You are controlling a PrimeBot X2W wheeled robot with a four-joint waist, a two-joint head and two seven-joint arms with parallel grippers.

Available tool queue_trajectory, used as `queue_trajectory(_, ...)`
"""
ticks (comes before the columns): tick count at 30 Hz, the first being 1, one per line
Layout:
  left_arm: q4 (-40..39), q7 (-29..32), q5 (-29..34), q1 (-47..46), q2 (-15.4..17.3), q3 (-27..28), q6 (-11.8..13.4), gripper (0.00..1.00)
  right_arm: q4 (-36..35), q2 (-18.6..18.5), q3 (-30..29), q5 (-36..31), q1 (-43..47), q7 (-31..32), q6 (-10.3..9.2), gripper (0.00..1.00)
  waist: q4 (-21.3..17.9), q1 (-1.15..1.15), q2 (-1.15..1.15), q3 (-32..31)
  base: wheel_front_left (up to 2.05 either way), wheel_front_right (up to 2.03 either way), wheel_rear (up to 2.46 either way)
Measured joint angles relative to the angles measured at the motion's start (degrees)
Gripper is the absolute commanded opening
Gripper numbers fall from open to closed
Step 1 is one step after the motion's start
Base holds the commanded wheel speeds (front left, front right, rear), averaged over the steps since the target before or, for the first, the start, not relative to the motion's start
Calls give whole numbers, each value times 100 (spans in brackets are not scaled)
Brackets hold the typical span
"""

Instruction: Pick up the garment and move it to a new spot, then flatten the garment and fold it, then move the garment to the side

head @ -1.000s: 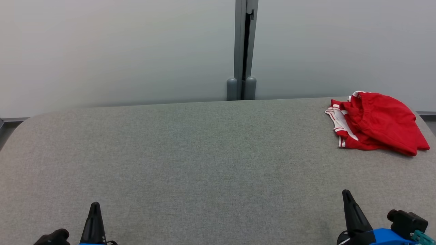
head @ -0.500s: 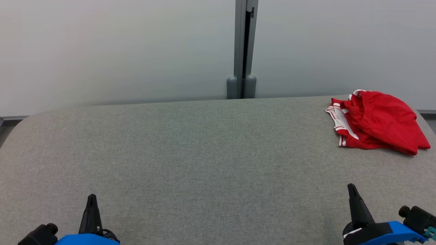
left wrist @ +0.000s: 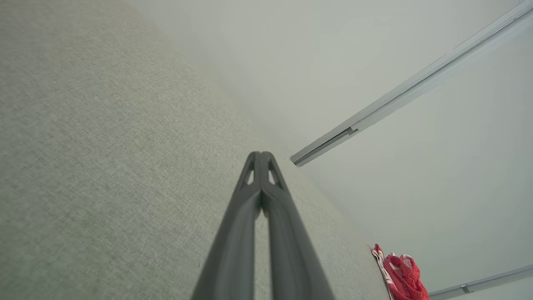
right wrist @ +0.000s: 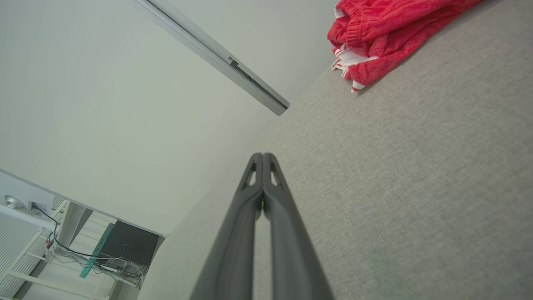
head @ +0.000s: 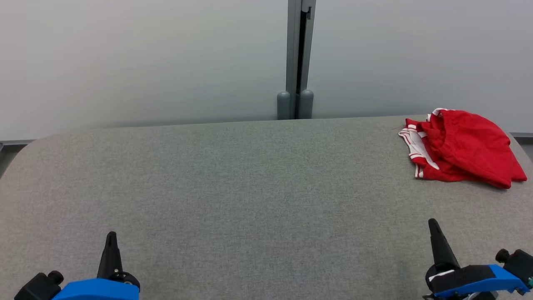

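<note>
I see the red garment (head: 462, 150) bunched at the far right corner of the bench (head: 250, 187), ahead of my right end effector (head: 434, 227), far nearer than the left end effector (head: 110, 238), both pinched closed, empty.

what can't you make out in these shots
Garment: underside and layers, hidden by its own folds in the head view; top edge cuts it in the right wrist view; tiny in the left wrist view.
Left gripper and right gripper: bodies cut by the head view's bottom edge.
Table: near edge cut off there too.
</note>
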Motion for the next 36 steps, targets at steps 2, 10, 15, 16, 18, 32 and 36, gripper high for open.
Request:
queue_trajectory(2,-8,34,-147,-15,-2,3,-2,0,-5,1,-15,124,-13,31,0,0,0,0,0,5,0,0,0)
queue_trajectory(10,-35,170,-703,-116,-10,22,-19,0,-51,0,-65,672,-43,163,0,0,3,0,0,27,0,0,0)
queue_trajectory(15,-51,254,-1025,-180,-14,32,-29,0,-79,0,-90,981,-71,238,0,0,5,0,0,40,0,0,0)
queue_trajectory(16,-57,263,-1091,-204,-15,33,-32,0,-81,0,-96,1044,-88,259,0,0,5,0,0,43,0,0,0)
queue_trajectory(18,-68,302,-1213,-218,-16,36,-35,0,-96,-1,-103,1155,-120,294,0,0,6,0,0,48,0,0,0)
queue_trajectory(32,-108,504,-2026,-331,-30,70,-51,0,-147,-1,-168,1938,-176,489,0,0,10,0,0,86,0,0,0)
queue_trajectory(36,-124,555,-2247,-358,-32,81,-54,0,-160,-2,-187,2153,-212,546,0,0,11,0,0,97,0,0,0)
